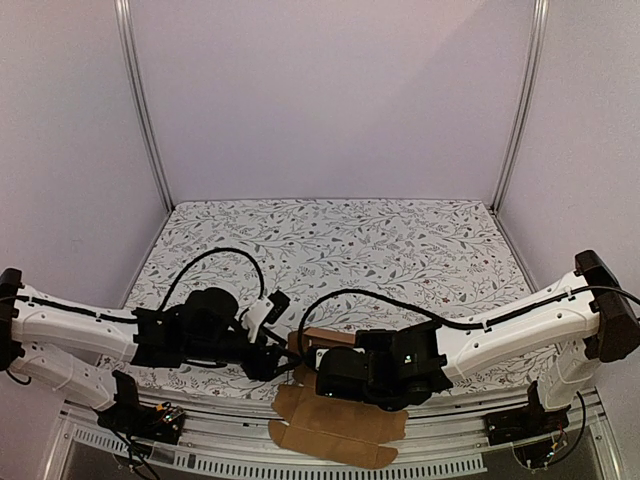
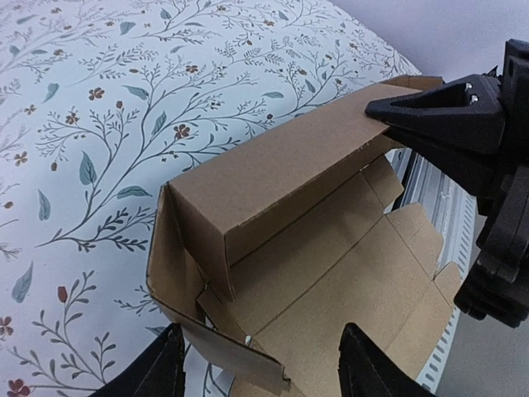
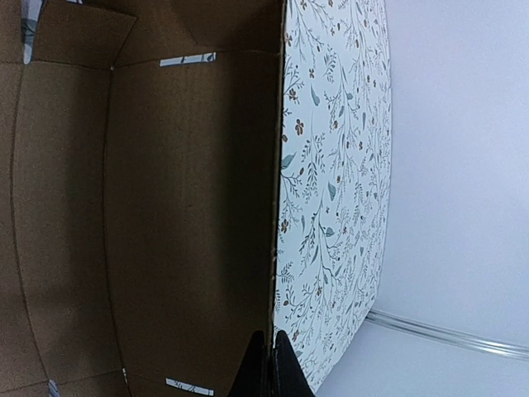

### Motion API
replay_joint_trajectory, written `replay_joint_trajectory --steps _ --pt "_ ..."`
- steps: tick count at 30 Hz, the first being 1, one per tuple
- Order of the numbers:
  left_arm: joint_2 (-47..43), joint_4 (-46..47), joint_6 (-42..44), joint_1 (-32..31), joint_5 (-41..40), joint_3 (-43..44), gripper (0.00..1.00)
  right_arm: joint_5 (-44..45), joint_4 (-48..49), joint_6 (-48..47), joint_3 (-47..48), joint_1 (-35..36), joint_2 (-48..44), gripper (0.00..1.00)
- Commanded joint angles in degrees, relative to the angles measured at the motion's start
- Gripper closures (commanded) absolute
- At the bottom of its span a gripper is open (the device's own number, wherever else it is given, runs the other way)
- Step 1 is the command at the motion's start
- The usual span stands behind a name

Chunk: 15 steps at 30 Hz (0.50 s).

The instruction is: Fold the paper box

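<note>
Black-fingered, the right claw (image 3: 268,364) is pinched tight on the upper edge of the paper box (image 2: 289,190), gripping the raised long wall near its far end. That wall stands up from the base, its top strip folded over towards the inside. The left claw (image 2: 264,372) hovers at the box's other end with its jaws wide apart. The near corner of the cardboard lies between the two fingers, and neither of them clearly touches it. At this end a short side flap stands up and a small tab is bent inward. The rest of the brown sheet lies flat, with its notched flaps spread towards the arms. The box sits at the near edge of the table (image 2: 99,124), which is covered in a floral-patterned cloth. In the top view the flat flaps overhang that edge, above the white slotted rail (image 1: 200,462) that carries the arm bases.
</note>
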Motion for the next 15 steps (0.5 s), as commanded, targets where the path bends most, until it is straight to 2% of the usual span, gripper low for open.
replay_joint_trajectory --steps 1,8,15 --pt "-0.9 0.8 -1.5 -0.4 1.3 -2.2 0.38 -0.6 -0.3 0.7 1.3 -0.2 0.9 1.0" --pt "1.7 4.0 -2.3 -0.5 3.8 -2.2 0.39 -0.4 -0.3 1.2 1.2 0.1 1.2 1.0" --pt "1.4 4.9 -3.5 -1.1 4.9 -2.3 0.4 5.2 1.2 0.2 0.2 2.1 3.0 1.0"
